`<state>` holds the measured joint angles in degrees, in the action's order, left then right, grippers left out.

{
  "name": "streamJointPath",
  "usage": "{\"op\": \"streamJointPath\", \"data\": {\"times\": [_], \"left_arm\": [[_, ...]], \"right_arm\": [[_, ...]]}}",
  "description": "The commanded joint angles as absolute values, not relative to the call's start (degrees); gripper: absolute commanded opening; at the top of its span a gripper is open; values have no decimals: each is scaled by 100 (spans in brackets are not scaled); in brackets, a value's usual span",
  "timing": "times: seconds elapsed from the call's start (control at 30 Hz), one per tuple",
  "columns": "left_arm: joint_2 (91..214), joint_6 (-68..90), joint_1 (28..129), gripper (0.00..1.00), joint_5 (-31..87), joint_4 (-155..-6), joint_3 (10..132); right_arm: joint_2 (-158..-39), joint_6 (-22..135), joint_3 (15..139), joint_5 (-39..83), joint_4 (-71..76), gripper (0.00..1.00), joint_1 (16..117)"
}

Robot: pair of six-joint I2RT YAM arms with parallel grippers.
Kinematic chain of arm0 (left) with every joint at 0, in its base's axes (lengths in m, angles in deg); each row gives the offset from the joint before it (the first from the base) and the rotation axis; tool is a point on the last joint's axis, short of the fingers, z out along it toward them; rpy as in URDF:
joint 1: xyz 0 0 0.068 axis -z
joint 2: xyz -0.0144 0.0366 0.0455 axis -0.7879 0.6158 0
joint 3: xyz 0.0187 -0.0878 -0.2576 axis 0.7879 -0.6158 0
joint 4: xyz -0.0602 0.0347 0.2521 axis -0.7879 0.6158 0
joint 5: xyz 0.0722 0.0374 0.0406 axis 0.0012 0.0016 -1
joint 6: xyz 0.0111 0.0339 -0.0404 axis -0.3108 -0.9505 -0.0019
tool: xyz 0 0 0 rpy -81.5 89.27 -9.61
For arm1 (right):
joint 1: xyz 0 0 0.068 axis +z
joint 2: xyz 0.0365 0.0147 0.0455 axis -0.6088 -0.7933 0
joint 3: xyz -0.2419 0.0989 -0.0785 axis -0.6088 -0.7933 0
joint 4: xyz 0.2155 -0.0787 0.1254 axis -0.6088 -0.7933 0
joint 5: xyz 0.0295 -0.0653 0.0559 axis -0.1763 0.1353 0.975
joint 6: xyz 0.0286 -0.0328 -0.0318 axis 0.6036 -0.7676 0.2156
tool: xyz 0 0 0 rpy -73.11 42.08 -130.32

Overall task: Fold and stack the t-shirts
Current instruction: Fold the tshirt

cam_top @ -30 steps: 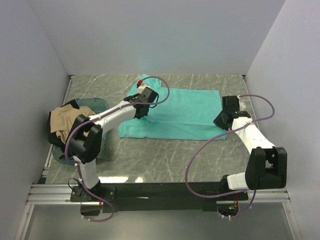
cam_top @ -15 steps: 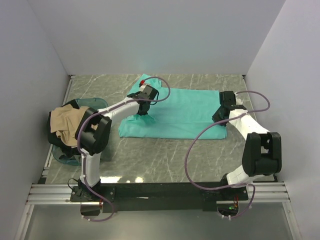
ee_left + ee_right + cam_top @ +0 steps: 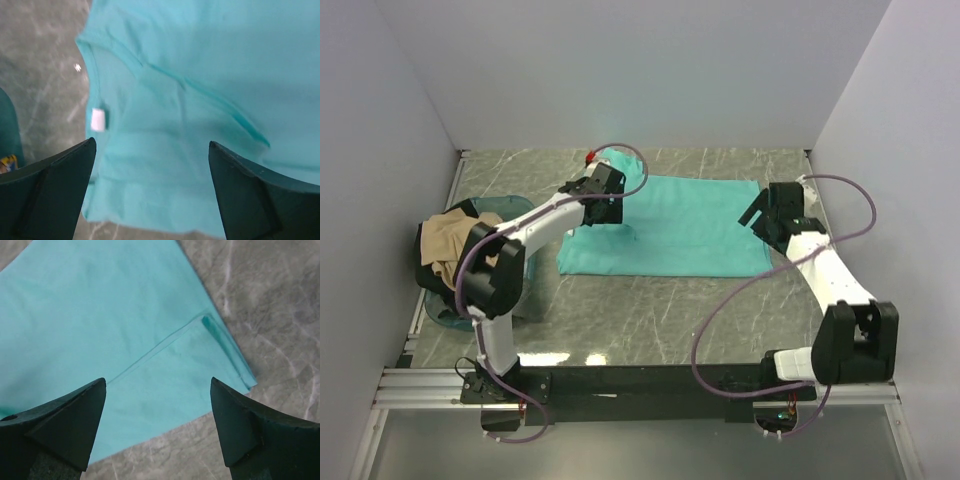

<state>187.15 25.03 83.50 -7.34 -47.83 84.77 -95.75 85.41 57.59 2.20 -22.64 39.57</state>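
The left gripper and right gripper hover spread, empty, over opposite ends of the flat teal cloth t-shirt. A tidy fold likely needs matching corners pinched and lifted together.

On the teal t-shirt, the raised left fold has now been laid flat. The left gripper has been drawn back off that edge, jaws parted; the right gripper has been lifted clear of the right edge.

No readable text anywhere — the teal t-shirt bears only a blank white neck label.
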Motion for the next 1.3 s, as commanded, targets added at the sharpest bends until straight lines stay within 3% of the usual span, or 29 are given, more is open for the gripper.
{"op": "streamJointPath", "data": {"times": [0.0, 0.2, 0.43, 0.63, 0.97, 1.27], "left_arm": [[18050, 2901, 8380, 99, 82, -5177, 7896], [17908, 3323, 8380, 99, 426, -5486, 7200], [18435, 3666, 8380, 99, 505, -5381, 7085], [18155, 3869, 8380, 99, 558, -5460, 6444], [17294, 4633, 8530, 99, 725, -5407, 5003], [16344, 5344, 9110, 100, 409, -4749, 4422]], "right_arm": [[-9122, 8199, 5304, 990, -1782, 91, 3996], [-9524, 7786, 5205, 1345, -1657, 91, 4093], [-10658, 7767, 5636, 993, -1754, 91, 4409], [-10826, 7908, 5365, 826, -1894, 91, 4418], [-10054, 8329, 4266, 871, -2078, 91, 4576], [-8718, 8918, 3343, 1160, -2553, 91, 4699]]}}
